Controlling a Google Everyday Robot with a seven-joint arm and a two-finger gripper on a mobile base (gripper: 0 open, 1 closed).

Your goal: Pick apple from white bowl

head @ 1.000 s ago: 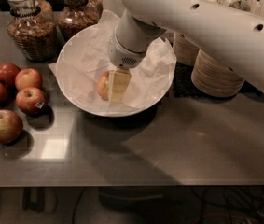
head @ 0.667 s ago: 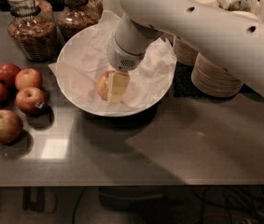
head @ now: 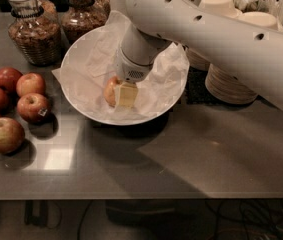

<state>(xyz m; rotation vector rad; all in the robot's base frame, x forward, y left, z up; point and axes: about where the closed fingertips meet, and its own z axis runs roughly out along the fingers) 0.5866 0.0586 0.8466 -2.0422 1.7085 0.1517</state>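
The white bowl [head: 76,59] stands at the middle back of the dark counter, lined with crumpled white paper. The pale yellow-orange apple [head: 110,90] lies in it, left of centre. My gripper [head: 121,94] reaches down into the bowl from the upper right and is still open around the apple. One pale fingertip [head: 126,95] is at the apple's right front side. The other finger is hidden behind the apple. The apple still rests low in the bowl. My white arm [head: 216,39] covers the bowl's far right rim.
Several darker red apples [head: 31,106] lie on the counter at the left. Two glass jars [head: 33,31] of brown food stand behind the bowl. Stacked beige disposable bowls [head: 231,81] and a cup of utensils [head: 266,1] stand at the right back.
The upper arm has shifted a little and looks closer. The gripper and the apple have stayed in about the same place in the bowl.
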